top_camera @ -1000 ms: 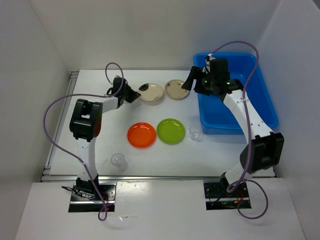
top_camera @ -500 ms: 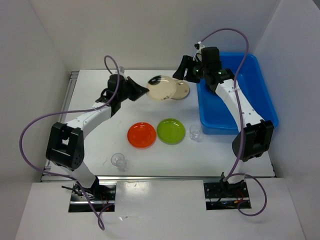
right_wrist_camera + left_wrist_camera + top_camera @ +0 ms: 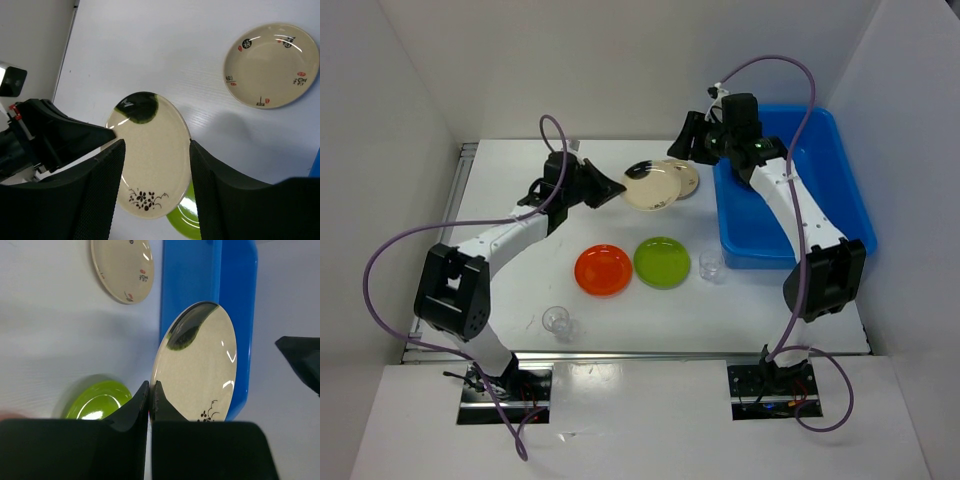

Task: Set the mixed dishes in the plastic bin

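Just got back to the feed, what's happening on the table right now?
The left gripper pinches the rim of a beige plate with a dark patch, holding it tilted above the table beside the blue bin. The right gripper hangs open facing it, not touching, perhaps for a handover. The other beige plate, orange plate, green plate and two clear cups lie on the table.

From above, the lifted beige plate (image 3: 650, 186) covers most of the other beige plate (image 3: 688, 180) behind it. The right arm (image 3: 790, 205) hides part of the blue bin (image 3: 840, 165). In the left wrist view, the left hand (image 3: 150, 387) covers part of the green plate (image 3: 97, 400), and the top edge cuts off the bin.
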